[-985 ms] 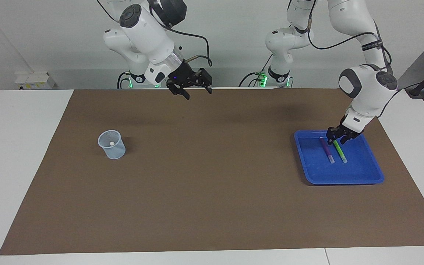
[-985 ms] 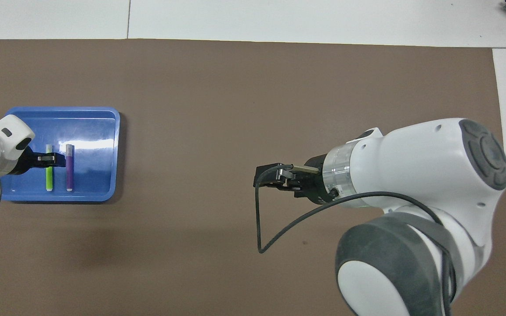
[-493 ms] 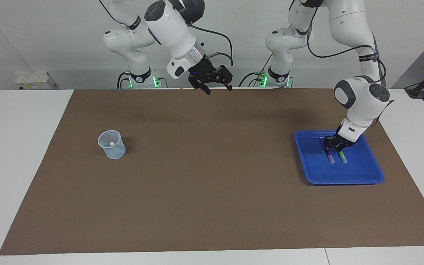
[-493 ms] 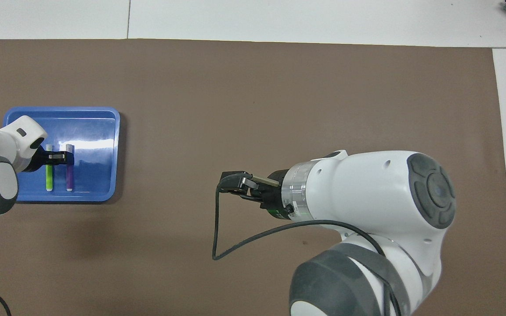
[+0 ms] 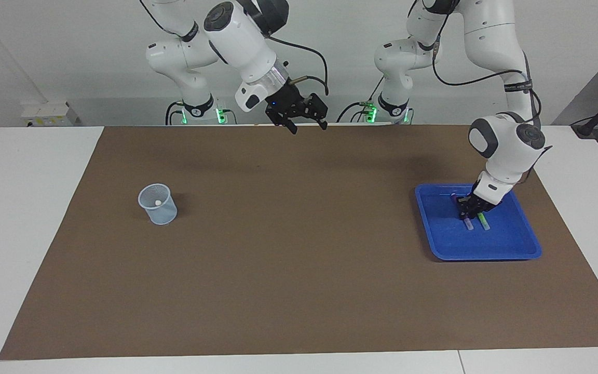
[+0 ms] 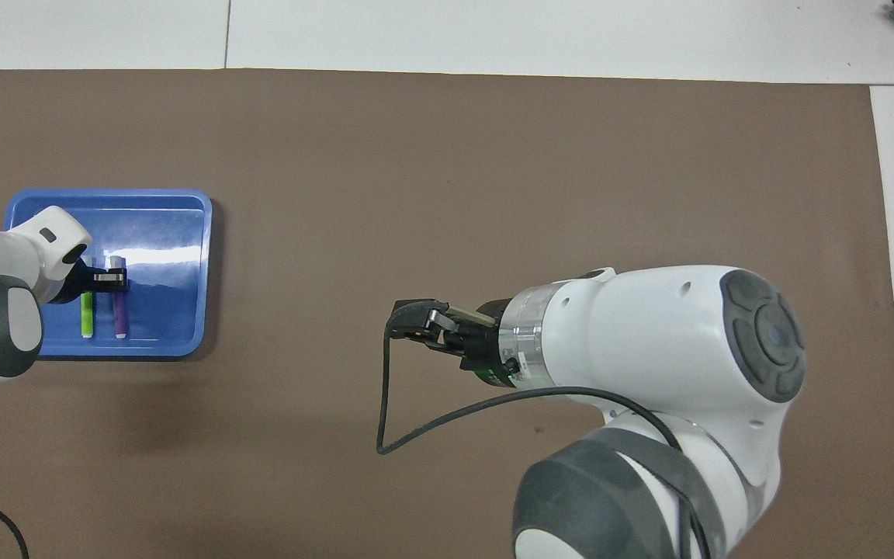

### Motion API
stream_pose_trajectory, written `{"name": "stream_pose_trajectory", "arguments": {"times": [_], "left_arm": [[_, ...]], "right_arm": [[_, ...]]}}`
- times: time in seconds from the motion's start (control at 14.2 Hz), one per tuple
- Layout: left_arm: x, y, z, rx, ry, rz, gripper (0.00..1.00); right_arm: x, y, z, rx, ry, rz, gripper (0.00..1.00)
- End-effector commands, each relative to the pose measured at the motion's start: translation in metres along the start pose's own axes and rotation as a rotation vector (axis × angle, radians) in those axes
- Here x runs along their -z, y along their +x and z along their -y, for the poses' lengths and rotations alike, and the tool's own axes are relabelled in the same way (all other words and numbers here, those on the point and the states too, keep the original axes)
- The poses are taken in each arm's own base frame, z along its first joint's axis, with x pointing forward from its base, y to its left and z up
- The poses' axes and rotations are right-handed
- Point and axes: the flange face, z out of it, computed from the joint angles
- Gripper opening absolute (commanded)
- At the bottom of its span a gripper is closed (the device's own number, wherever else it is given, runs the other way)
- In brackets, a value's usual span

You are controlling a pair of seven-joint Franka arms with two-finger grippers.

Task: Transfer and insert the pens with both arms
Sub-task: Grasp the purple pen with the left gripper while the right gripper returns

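Two pens lie in one blue tray (image 5: pixel 506 248) at the left arm's end of the desk (image 5: pixel 299 291) — one purple pen (image 6: pixel 119 318) and one green pen (image 6: pixel 87 318), side by side and parallel, pale cap ends pointing away from the robots. The yellow pen cannot be made out. The left hand (image 5: pixel 469 210) is down inside the tray, fingers still partly open and closing around the purple pen near its cap end; the pen rests on the tray floor. The right hand (image 5: pixel 304 122) hangs in the air over the middle of the brown mat (image 5: pixel 299 311), fingers spread wide, holding nothing. One clear cup (image 5: pixel 158 204) stands on the mat toward the right arm's end, well apart from the tray, a small pale thing inside.
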Motion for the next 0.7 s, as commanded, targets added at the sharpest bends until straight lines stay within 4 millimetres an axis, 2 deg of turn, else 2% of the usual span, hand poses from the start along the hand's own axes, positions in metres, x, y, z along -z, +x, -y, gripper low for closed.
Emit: {"name": "stream_pose_trajectory", "arguments": {"times": [0.0,0.28,0.63], "left_arm": [[-0.006,-0.006,-0.002,-0.015,0.015,-0.002,0.0],[-0.001,-0.005,-0.001,-0.007,0.008,0.032,0.0],[0.044,0.011,-0.007,0.079,0.0,0.084,0.0]], "right_arm": [[-0.001,-0.001,0.001,-0.036,0.036,0.012,1.0],[-0.001,-0.001,0.001,-0.038,0.036,0.011,1.0],[-0.001,-0.001,0.001,-0.038,0.037,0.012,1.0]]}}
